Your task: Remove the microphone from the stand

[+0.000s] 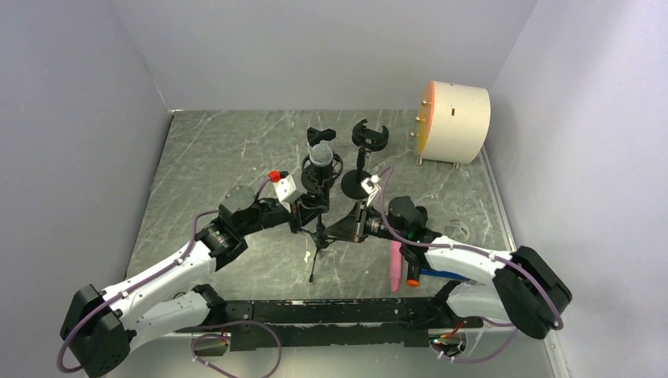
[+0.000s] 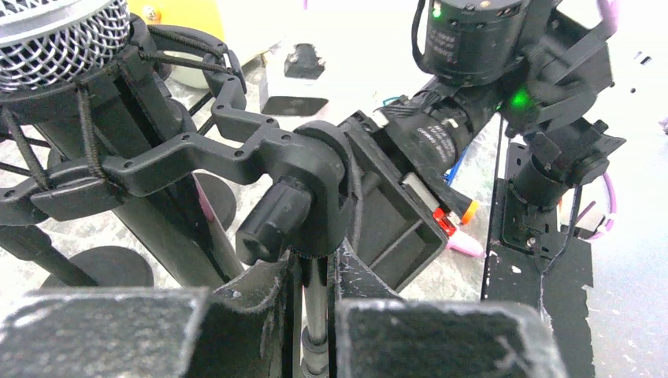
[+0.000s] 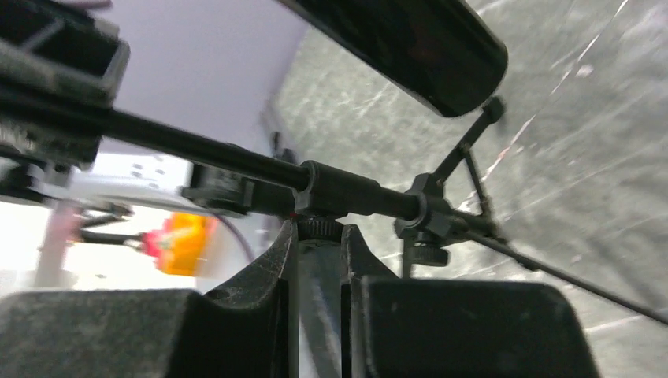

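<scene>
Two sets of jaws are on the job, and the microphone (image 1: 321,155) is seated in the shock mount (image 2: 157,153) at the top of the stand (image 1: 318,240). Its mesh head is uppermost and its dark body runs down through the elastic cords. The long axis is close to upright, roughly in line with the pole, with the tail end pointing down toward both sets of jaws. From the right wrist I see only that rounded black tail, above and beyond the fingertips.

Just above the left gripper (image 2: 315,293) is the mount's swivel knob (image 2: 272,222). The left jaws are closed on the stand's thin pole, one pad pressed against each side of it.

The right gripper (image 3: 319,260) comes at the pole from the opposite side, lower down. Its jaws stand a narrow slot apart, with a knurled collar (image 3: 319,228) of the stand at their tips. I cannot tell whether they pinch it.

Beyond both sets of jaws stands a second stand (image 1: 361,161) with an empty clip, and a third stand topped by a clip (image 1: 321,134) is beside it. Farther off to the right of the right jaws is a beige drum (image 1: 454,122). Behind the right jaws, by the arm, lie a pink marker (image 1: 394,266) and an orange-tipped one (image 1: 411,274).
</scene>
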You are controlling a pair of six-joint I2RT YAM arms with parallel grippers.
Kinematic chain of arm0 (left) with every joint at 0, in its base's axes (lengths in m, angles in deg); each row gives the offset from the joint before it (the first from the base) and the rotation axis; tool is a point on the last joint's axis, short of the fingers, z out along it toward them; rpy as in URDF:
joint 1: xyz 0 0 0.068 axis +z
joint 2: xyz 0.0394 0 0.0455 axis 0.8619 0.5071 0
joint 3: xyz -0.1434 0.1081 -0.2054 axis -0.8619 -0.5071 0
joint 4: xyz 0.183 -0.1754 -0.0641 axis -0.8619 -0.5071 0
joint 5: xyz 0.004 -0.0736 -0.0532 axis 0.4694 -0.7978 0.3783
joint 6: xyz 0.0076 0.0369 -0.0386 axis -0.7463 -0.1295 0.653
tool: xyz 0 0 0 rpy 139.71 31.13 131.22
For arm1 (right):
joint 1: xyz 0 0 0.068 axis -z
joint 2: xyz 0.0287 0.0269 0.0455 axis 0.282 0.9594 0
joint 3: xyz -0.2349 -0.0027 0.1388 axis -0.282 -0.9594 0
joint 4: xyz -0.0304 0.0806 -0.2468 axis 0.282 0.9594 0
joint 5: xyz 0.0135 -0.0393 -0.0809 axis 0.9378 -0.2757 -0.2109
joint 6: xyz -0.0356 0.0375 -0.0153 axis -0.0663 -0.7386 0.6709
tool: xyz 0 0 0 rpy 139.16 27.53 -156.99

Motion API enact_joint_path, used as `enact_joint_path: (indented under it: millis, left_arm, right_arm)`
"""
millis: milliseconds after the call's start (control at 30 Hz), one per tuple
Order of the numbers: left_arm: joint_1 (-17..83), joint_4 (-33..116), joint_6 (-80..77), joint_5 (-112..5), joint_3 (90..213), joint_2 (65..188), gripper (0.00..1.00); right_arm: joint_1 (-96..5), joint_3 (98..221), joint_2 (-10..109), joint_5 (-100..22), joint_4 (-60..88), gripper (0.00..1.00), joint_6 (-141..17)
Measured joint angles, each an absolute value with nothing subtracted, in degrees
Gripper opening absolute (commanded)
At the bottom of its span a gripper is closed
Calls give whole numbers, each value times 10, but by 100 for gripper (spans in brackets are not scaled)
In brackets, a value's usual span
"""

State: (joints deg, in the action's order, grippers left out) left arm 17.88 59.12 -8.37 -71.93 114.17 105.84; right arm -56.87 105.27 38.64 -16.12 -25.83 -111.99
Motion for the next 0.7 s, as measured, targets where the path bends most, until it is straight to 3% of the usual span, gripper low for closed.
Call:
enact_joint_path:
  millis: [200,267,367,533,700]
  left_arm:
    - [179,591,-85,-712,1139,1056,3]
    - [178,590,-85,-708,1139,1056,3]
    - [178,589,-90,-702,1139,1056,3]
    - [177,585,-92,-699,1139,1053,3]
    - [177,583,-93,-699,1139,1052,3]
  right_arm:
    - [-627,1115,327,-258,-91,12,-864]
    - [-643,1133,323,-293,-57,21,-799]
    - [-654,1148,323,-315,-29,48,-749]
    - [-645,1148,304,-340,9,65,-796]
    - [-609,1086,240,-330,-39,65,-947]
